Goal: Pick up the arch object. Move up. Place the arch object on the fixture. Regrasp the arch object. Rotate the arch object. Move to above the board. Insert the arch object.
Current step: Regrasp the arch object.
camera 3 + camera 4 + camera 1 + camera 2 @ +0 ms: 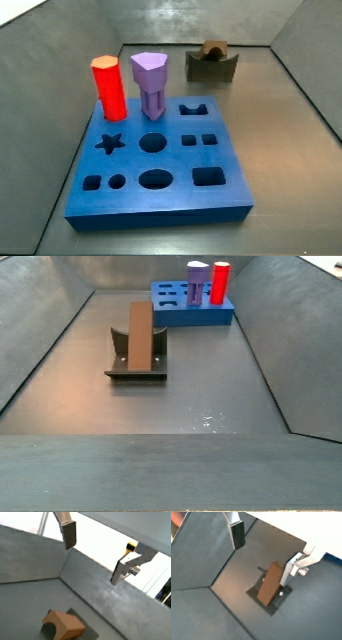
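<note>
The board (158, 170) fills the floor's near end, the arch object (139, 332) lies on the fixture (136, 366) behind it, looking stiff and light, best pinched across flat sides, while the gripper (268, 547) hangs wide, empty above.

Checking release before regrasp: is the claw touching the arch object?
Apart. A wrist view shows the open claw fingers clear of the arch object, which rests on the fixture.

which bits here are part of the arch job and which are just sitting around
In the job: arch object lying on the fixture; board; tool, open, above the arch object.

Just there: red peg and purple peg, both upright in the board.
</note>
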